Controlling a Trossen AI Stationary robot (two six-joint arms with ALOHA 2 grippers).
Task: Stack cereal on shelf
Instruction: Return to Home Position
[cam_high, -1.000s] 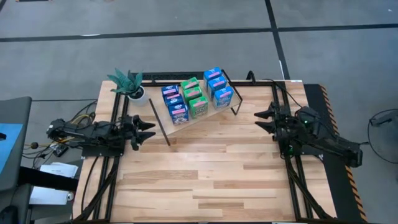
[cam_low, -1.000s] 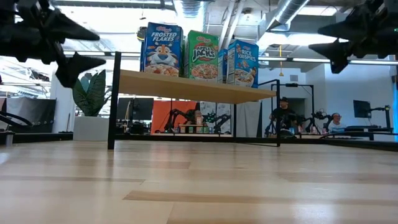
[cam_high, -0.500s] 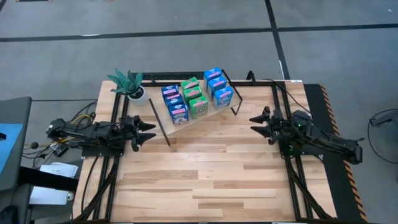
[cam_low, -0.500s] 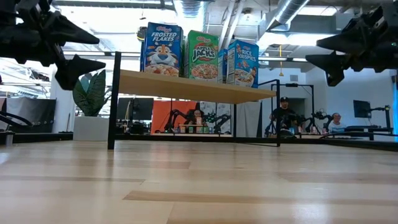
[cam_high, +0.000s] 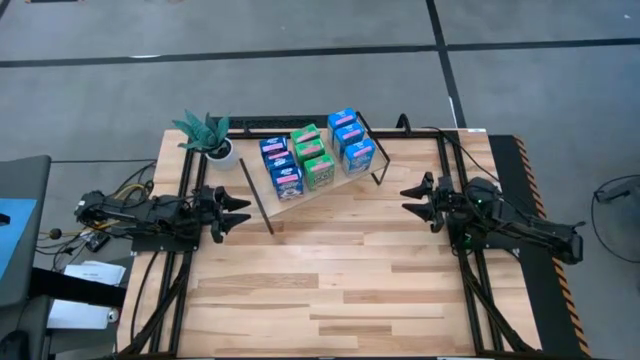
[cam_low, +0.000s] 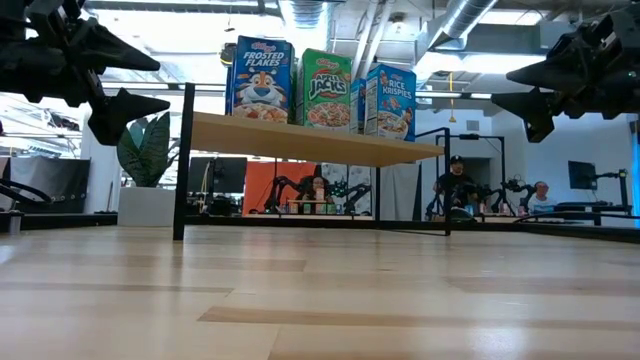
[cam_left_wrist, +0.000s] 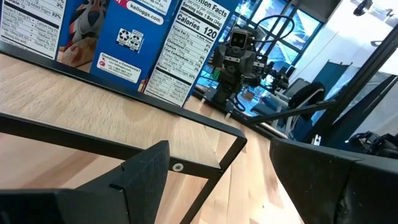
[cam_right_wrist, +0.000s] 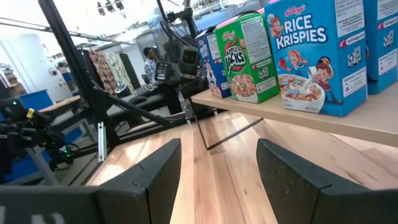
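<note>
1. Nine cereal boxes (cam_high: 313, 153) stand upright on the shelf (cam_low: 300, 139), packed side by side in three rows of three.
2. By colour there are three dark blue boxes (cam_high: 281, 166) at the shelf's left end, three green boxes (cam_high: 313, 154) in its middle and three light blue boxes (cam_high: 350, 137) at its right end. All are small rectangular cartons of printed cardboard.
3. The shelf is one wide, smooth board of pale wood, tilted and carried on thin black metal rod legs.
4. The left gripper (cam_high: 246, 211) hovers just left of the shelf, near its front leg. Its two dark, pointed fingers are spread apart and hold nothing.
5. The right gripper (cam_high: 405, 200) hovers to the right of the shelf, its two fingers likewise parted and empty.
6. One potted plant (cam_high: 207, 135), with spiky green leaves in a white pot, stands beside the shelf's left rear corner.
7. Under the shelf lies one table (cam_high: 330, 290) of pale wooden planks, edged by a black frame.
</note>
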